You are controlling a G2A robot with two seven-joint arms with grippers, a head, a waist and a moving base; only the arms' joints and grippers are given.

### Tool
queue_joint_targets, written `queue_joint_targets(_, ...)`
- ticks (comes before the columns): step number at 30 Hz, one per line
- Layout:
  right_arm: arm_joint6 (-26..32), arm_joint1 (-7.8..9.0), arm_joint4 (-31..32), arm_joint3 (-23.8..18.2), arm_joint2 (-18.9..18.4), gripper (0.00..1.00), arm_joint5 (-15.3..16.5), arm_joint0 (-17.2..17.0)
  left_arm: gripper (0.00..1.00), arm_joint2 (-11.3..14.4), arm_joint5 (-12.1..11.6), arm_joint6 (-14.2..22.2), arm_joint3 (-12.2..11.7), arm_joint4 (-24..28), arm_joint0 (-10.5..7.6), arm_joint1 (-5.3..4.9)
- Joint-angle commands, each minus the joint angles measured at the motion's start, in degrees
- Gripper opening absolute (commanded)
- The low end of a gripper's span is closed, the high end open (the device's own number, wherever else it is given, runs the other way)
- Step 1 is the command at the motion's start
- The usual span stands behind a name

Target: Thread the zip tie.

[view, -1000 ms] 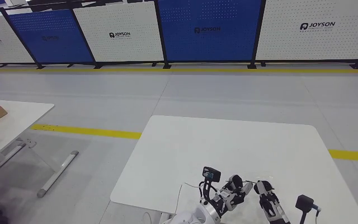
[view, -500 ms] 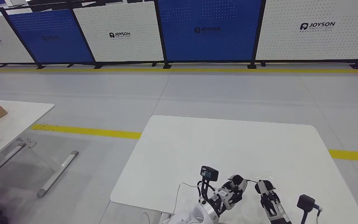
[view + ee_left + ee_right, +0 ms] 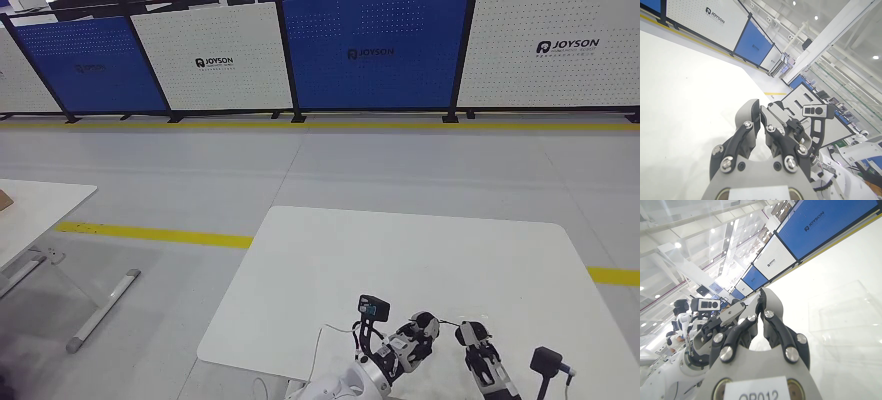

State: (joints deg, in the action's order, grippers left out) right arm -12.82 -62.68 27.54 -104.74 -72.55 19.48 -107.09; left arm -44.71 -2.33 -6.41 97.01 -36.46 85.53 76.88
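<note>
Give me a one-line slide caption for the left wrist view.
Left gripper, fingers shut, over the white table, close beside the right gripper.

L gripper (image 3: pixel 760 109): grey shell (image 3: pixel 743 113), blk links (image 3: pixel 739 136), silver screws (image 3: pixel 791 163), white label (image 3: pixel 757 193)

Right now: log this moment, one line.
left claw shut | right claw shut | claws adjacent, over table | zip tie: cannot tell
</note>
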Motion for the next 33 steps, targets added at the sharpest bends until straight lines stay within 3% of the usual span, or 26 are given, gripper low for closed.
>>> queue_joint_targets(1,-0.1,0.0,0.2,-0.1,0.0,0.0,0.0,-0.1,0.0,0.0,0.0,0.1,0.1,-0.2,0.08,-0.03)
queue_joint_targets(7,-0.3,0.03,0.5,-0.3,-0.1,0.0,0.0,-0.4,0.0,0.2,-0.1,0.0,0.3,-0.6,0.18,-0.07)
queue_joint_targets(8,-0.4,0.03,0.6,-0.3,-0.1,0.0,0.0,-0.4,0.08,0.2,-0.2,-0.5,0.4,-0.3,0.28,-0.04)
queue_joint_targets(9,-0.4,0.03,0.6,-0.3,-0.1,0.0,0.0,-0.4,0.29,0.2,-0.4,-0.8,0.4,-0.1,0.32,-0.02)
queue_joint_targets(12,-0.5,0.04,0.5,-0.3,-0.2,0.0,0.0,-0.5,0.45,0.2,-0.4,-0.9,0.4,0.0,0.25,-0.02)
queue_joint_targets(16,-0.6,0.04,0.4,-0.3,-0.3,0.0,0.0,-0.6,0.42,0.2,-0.5,-0.9,0.4,-0.2,0.3,-0.04)
queue_joint_targets(22,-0.7,0.04,0.3,-0.3,-0.5,0.0,0.0,-0.6,0.24,0.0,-0.7,-1.0,0.6,-0.3,0.48,-0.13)
queue_joint_targets(27,-0.7,0.03,0.3,-0.4,-0.5,0.0,0.0,-0.7,0.0,0.1,-0.7,-0.9,0.5,-0.3,0.34,-0.11)
queue_joint_targets(33,-0.6,0.05,0.5,-0.7,-0.4,0.0,0.0,-0.8,0.0,0.2,-0.8,-1.1,0.4,-0.2,0.24,-0.08)
